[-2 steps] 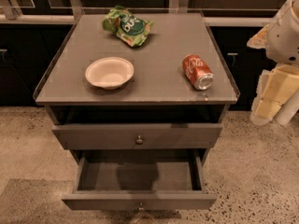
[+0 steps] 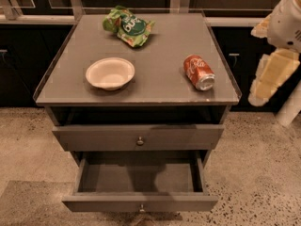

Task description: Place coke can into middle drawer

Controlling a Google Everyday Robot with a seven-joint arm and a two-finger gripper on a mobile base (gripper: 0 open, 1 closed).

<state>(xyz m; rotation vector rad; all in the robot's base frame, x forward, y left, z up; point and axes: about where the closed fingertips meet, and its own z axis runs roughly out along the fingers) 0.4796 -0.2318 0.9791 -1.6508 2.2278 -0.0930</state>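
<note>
The coke can [image 2: 199,72] lies on its side on the right part of the grey cabinet top [image 2: 164,46], its silver end facing the front. The middle drawer [image 2: 141,202], the lower of the two, is pulled open and its inside shows nothing in it. The drawer above it [image 2: 139,136] is closed. My gripper [image 2: 273,75] hangs in the air at the right edge of the view, beside the cabinet's right side, to the right of the can and apart from it. It holds nothing.
A white bowl [image 2: 110,73] sits on the left of the cabinet top. A green chip bag [image 2: 128,26] lies at the back. Dark cabinets [image 2: 19,65] run behind. The speckled floor [image 2: 258,173] surrounds the open drawer.
My gripper and arm have shifted slightly, staying level, at the right edge. The can, bowl, bag and drawers have not moved.
</note>
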